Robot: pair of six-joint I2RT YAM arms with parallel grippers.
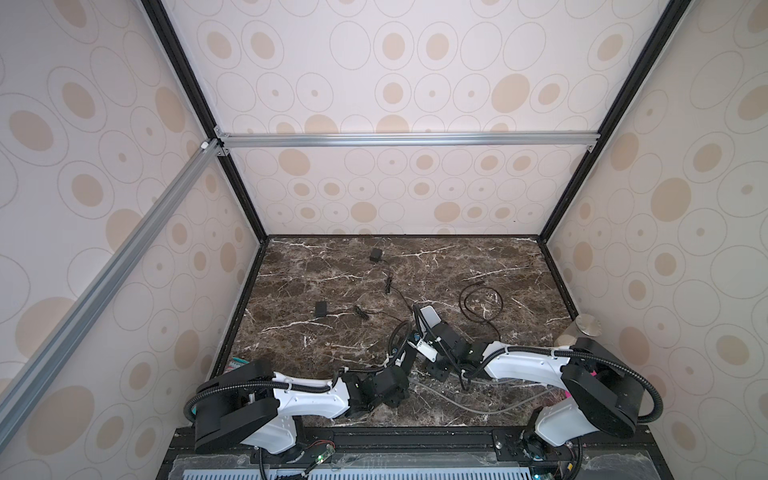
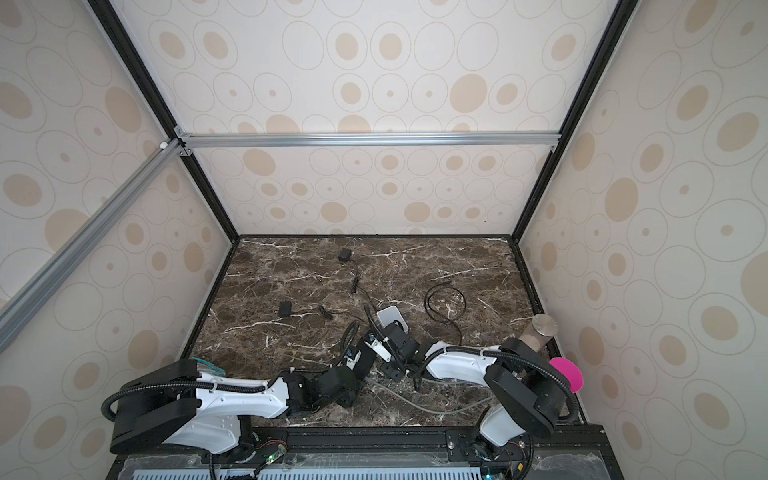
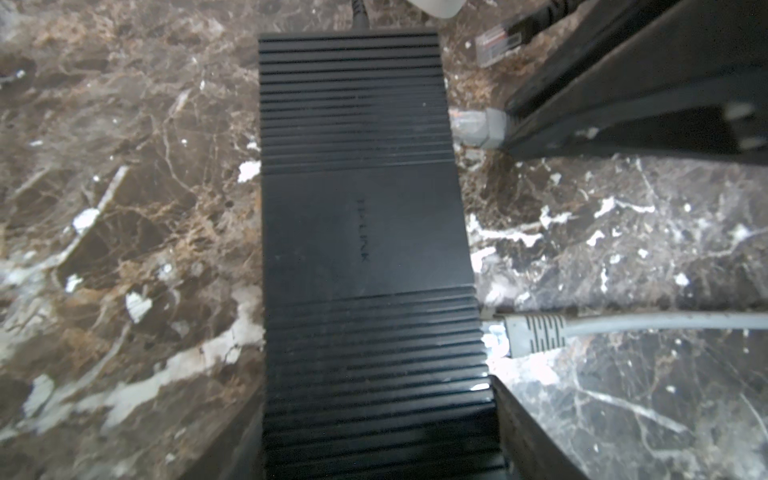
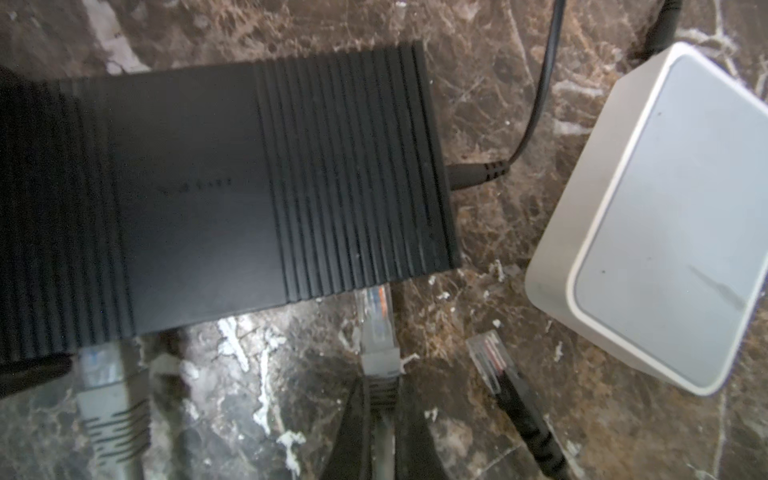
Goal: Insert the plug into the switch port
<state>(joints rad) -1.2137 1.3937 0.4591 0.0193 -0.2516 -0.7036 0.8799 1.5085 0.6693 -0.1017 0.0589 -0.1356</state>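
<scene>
Right claw (image 4: pixel 384 401) is pinching shut on the rubbery boot of the grey-booted clear network plug (image 4: pixel 376 320), whose tip is sitting right at the port side of the black ribbed plastic switch (image 3: pixel 365 232) lying on the brown marble table (image 3: pixel 124 208). Left claw (image 3: pixel 374 415) is clamping wide across the switch's sides. Plug is probably light and stiff with a brittle latch, so the boot is looking like the best hold. The light switch would likely be sliding without bracing.

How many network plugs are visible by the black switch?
3. One grey plug sits at the black switch; a second grey plug, in the right gripper, is at its ports; a black-cable plug lies loose beside them. More may be hidden.
</scene>
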